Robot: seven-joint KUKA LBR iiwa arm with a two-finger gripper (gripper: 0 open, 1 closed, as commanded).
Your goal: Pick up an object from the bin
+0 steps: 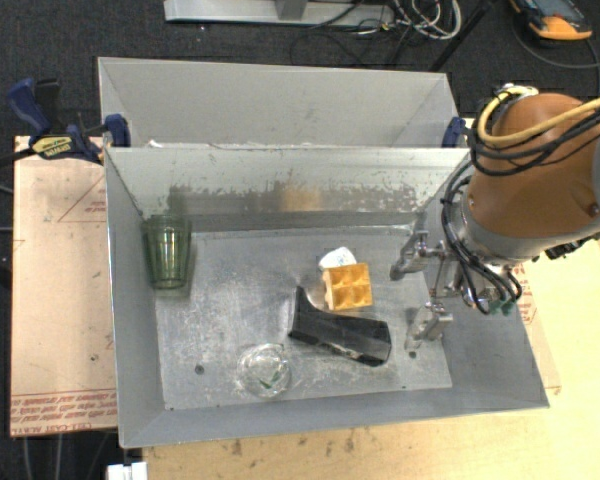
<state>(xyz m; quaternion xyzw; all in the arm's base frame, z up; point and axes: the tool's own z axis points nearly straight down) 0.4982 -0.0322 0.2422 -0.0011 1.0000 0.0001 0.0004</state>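
Note:
My gripper [420,293] hangs over the right side of the bin with its two metal fingers spread wide, one near the back and one near the front, and nothing between them. To its left lies a yellow waffle-patterned block [348,287] with a small white piece [337,259] touching its far edge. A black oblong thing [340,334] lies slantwise just in front of the yellow block, left of the nearer finger.
A green translucent cup [167,253] stands at the bin's left wall. A clear round glass thing [264,369] lies near the front wall. The arm's orange cover and cables overhang the bin's right rim.

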